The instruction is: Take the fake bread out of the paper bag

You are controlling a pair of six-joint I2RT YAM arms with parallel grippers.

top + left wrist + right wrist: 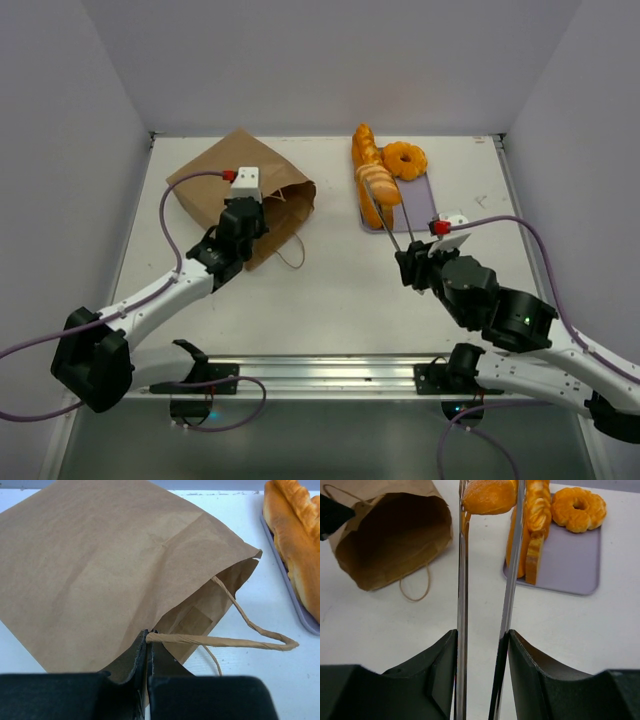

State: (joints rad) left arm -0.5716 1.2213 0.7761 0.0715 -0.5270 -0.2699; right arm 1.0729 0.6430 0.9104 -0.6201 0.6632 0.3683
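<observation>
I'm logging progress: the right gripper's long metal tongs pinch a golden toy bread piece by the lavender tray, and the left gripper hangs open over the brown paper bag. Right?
Not quite: the left gripper is shut, pinching the thin cord handle of the brown paper bag, as the left wrist view shows. The rest stands.
</observation>
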